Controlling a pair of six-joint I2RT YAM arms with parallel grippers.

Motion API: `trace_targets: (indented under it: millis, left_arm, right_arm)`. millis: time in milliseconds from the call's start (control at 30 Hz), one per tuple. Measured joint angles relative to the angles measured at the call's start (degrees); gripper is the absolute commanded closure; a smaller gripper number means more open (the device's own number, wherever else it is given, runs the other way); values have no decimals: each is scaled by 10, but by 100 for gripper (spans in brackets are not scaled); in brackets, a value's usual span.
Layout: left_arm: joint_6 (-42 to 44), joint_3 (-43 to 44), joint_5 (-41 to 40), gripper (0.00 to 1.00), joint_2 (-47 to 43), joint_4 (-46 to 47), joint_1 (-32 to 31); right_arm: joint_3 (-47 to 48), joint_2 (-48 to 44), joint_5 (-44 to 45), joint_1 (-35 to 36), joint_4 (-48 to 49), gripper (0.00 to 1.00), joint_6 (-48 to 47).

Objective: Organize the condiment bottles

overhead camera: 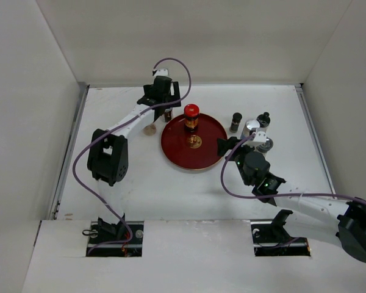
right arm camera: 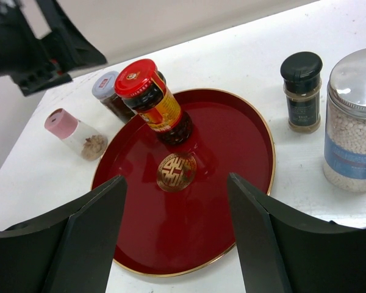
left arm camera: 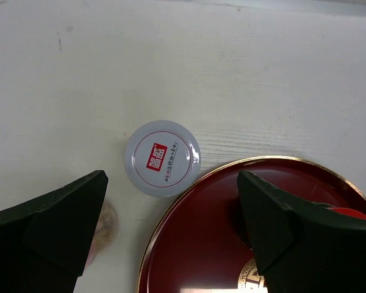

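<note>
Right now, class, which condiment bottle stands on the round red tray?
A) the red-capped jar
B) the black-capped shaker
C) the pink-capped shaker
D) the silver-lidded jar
A: only the red-capped jar stands inside the rim of the red tray, just behind its gold emblem.

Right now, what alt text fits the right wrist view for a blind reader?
A red-capped jar stands on a red tray with a gold emblem, seen past open black jaws. Off the tray sit a pink-capped shaker and grey-capped jar at left, a black-capped bottle and silver-lidded jar at right.
</note>
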Motion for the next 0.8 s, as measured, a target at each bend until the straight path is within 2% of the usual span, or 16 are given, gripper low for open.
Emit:
trace_targets:
  millis: [300,467,533,633,800]
  left_arm:
    - [8,38,1,16,54,-43,5]
    - [14,57,-3,32,72,-46,5]
    - [16,61,-3,32,78,-46,5]
    - [18,64,-3,24,86,-47,5]
    - [19,66,-3,26,90,-50,5]
  right_arm:
    - [0,-2,0,0,0,27,0]
    - [0,-3,0,0,0,26,0]
    - [0,-3,0,0,0,26,0]
    - [0,-3,0,0,0,26,0]
    - [0,-4,0,0,0,26,0]
